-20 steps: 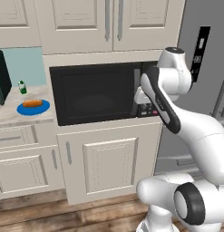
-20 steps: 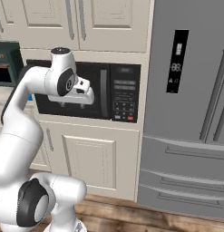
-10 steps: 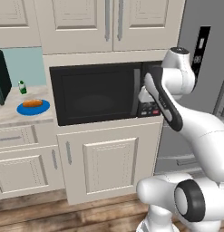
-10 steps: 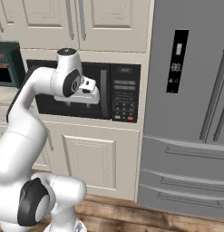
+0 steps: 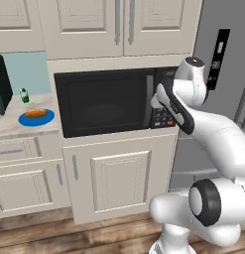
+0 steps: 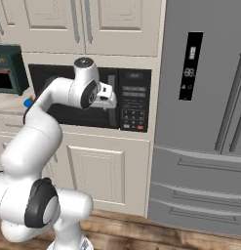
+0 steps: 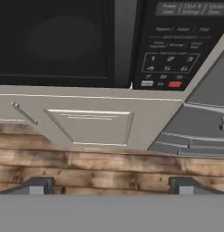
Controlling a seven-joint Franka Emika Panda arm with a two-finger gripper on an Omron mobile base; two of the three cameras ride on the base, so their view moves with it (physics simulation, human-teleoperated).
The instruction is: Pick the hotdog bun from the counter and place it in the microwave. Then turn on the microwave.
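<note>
Swinging my tool (image 6: 113, 103) nearer the microwave (image 5: 106, 101) handle, jaws spread wide and empty, I should hook it squarely before pulling.

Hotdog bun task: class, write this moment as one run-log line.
gripper: open, empty, near microwave handle | microwave door: closed | hotdog bun: on blue plate, counter

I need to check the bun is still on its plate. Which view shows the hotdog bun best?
The left base view: the hotdog bun lies in plain sight on the blue plate on the counter.
</note>
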